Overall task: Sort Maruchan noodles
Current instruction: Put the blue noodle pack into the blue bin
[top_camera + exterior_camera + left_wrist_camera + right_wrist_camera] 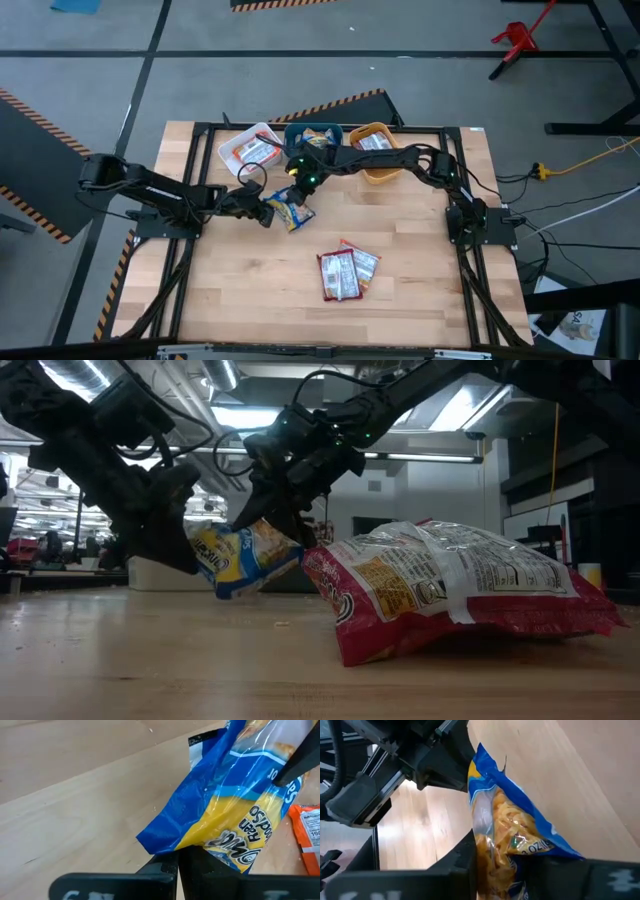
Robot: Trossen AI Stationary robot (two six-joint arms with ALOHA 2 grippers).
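A blue-and-yellow noodle packet (291,209) hangs between both grippers over the middle of the table; in the low view the packet (245,557) is tilted just above the wood. My left gripper (267,212) is shut on its left end. My right gripper (298,187) reaches across from the right and is shut on its far end. Two red packets (345,272) lie flat on the table nearer the near edge, one overlapping the other. They fill the front of the low view (450,585). My left gripper (179,854) pinches the packet's blue sealed edge (167,837) between its two fingers, slanting down from the table's left. The packet stands off the table beyond the fingers. My right gripper (495,867) pinches the packet's opposite end (492,845) between its fingers, slanting down from the far right. The noodle-filled body (510,827) runs out past the fingers toward the left gripper.
Three bins stand along the far edge: a white bin (232,152) holding a red packet, a teal bin (296,132) holding a blue one, and an orange bin (384,172) with a packet inside. Bare wood lies on the near left and the right of the table.
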